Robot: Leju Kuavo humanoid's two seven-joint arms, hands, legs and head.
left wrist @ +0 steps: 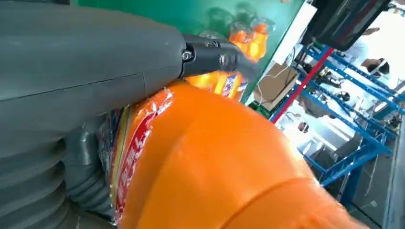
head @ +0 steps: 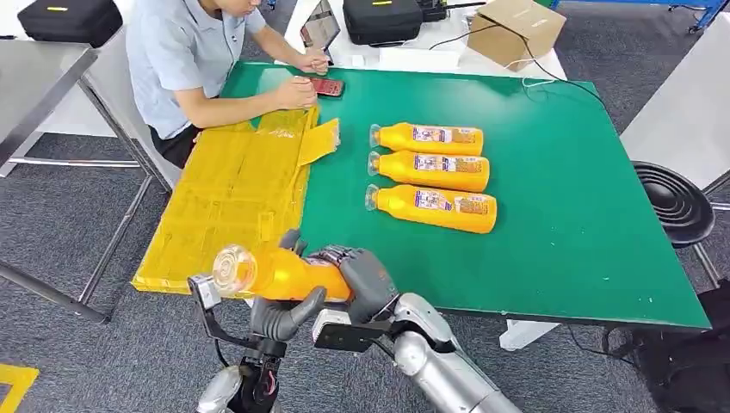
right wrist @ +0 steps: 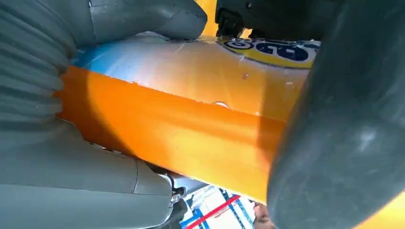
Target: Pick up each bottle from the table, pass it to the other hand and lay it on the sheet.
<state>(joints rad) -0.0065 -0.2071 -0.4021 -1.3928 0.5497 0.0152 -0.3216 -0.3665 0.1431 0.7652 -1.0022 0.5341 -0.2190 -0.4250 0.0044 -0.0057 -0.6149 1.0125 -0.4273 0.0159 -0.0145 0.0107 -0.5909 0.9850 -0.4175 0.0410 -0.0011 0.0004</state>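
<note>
Handover stage, head view. An orange bottle [head: 275, 273] is held horizontally at lower centre of the frame, just off the near edge of the green desk [head: 568, 215], its clear cap end pointing toward the left of the picture. Both hands are on it: the right hand [head: 366, 280] wraps the base end with fingers curled over the body, and the left hand [head: 284, 311] cups it from beneath, its thumb and fingers closed around the middle — the wrist views show grey fingers pressed against the orange wall and label on either side. Three more bottles [head: 430, 172] lie side by side at centre frame, caps to the left. The yellow sheet [head: 232, 198] occupies the left part of the desk, where a seated person [head: 194, 60] rests both forearms at upper left beside a red phone [head: 327, 86]. To complete the transfer well, the receiving hand should have a firm, centred grip before the giving hand loosens — release is best gradual, since the wall looks smooth and slippery. The bottle should then be kept level and laid on a bare stretch of sheet, well away from the person's arms.
</note>
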